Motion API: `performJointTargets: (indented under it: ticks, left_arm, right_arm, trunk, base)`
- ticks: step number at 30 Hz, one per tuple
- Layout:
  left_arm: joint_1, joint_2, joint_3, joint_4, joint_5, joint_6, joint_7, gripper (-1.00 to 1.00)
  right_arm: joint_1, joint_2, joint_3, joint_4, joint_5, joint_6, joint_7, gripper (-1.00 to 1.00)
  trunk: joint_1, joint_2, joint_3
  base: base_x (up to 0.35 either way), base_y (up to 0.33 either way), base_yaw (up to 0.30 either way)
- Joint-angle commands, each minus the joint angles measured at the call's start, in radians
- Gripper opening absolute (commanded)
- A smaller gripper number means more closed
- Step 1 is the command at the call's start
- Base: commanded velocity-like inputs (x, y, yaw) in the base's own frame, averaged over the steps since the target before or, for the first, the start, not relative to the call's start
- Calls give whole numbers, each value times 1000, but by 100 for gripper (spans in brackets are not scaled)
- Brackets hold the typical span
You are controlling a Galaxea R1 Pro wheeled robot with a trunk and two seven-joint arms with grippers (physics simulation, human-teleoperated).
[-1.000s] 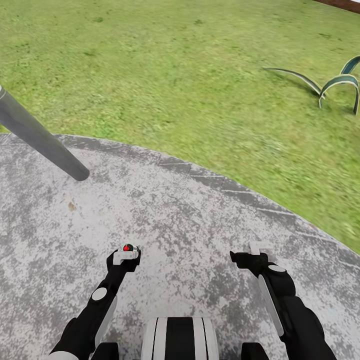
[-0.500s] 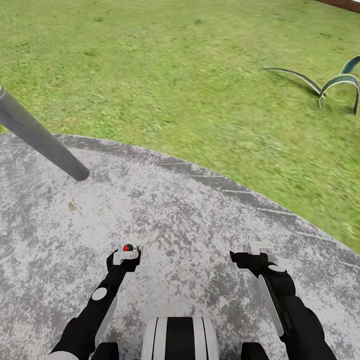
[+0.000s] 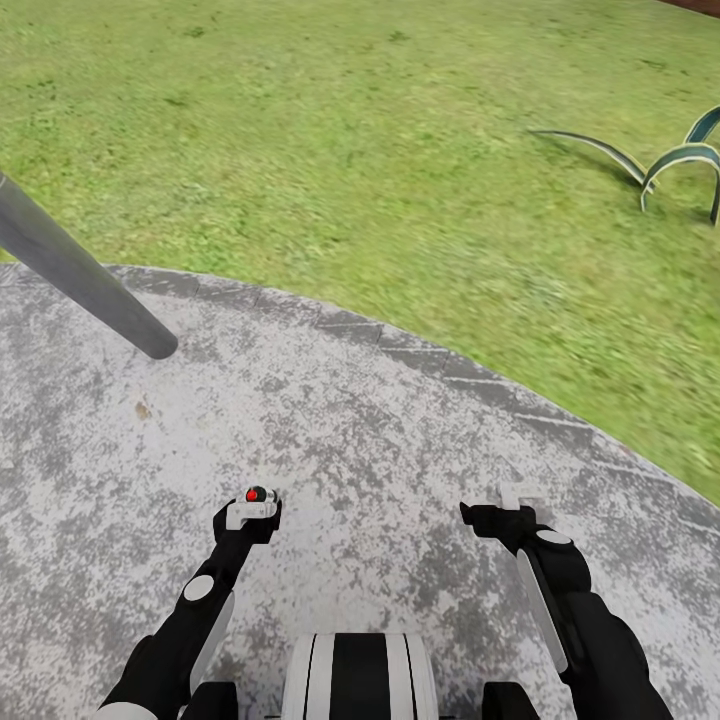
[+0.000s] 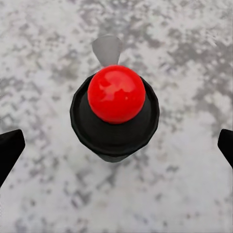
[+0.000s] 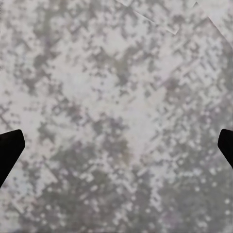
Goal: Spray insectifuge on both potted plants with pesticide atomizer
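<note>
From the head view, the robot is standing on the round grey paved patio point(image 3: 380, 420), both arms reaching forward over it, lawn point(image 3: 350, 140) beyond. A grey pole point(image 3: 80, 280) is slanting onto the paving at left; a striped agave point(image 3: 670, 165) is growing far right.

The left wrist view is looking down on a black-collared, red-topped object point(image 4: 116, 94), the left gripper point(image 4: 116, 153) spread wide.

The right wrist view is showing bare paving point(image 5: 116, 116), the right gripper point(image 5: 116, 153) likewise spread.

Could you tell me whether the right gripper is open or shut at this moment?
Open: in the right wrist view, the right gripper has its fingertips at opposite edges, with bare patio between.
</note>
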Motion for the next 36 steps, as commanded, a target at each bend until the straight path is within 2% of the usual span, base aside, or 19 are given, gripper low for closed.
performJointTargets:
  ticks: [1, 11, 21, 36]
  left_arm:
    - [0, 0, 0, 0, 0, -3, 1, 100]
    - [0, 0, -2, 0, -1, -3, 1, 100]
    - [0, 0, -2, 0, -1, -3, 1, 100]
    - [0, 0, -2, 0, -1, -4, 1, 100]
  right_arm:
    - [0, 0, 0, -2, 0, 5, 0, 100]
    - [0, 0, 0, -3, 0, 5, 0, 100]
    - [0, 0, 0, -3, 1, 5, 0, 100]
    - [0, 0, 0, -3, 1, 5, 0, 100]
  trunk:
    - [0, 0, -1]
    - [0, 0, -10]
    - [0, 0, -21]
    - [0, 0, -27]
  base:
    - [0, 0, 0]
    - [0, -1, 149]
    - [78, -213, 206]
    - [65, -76, 69]
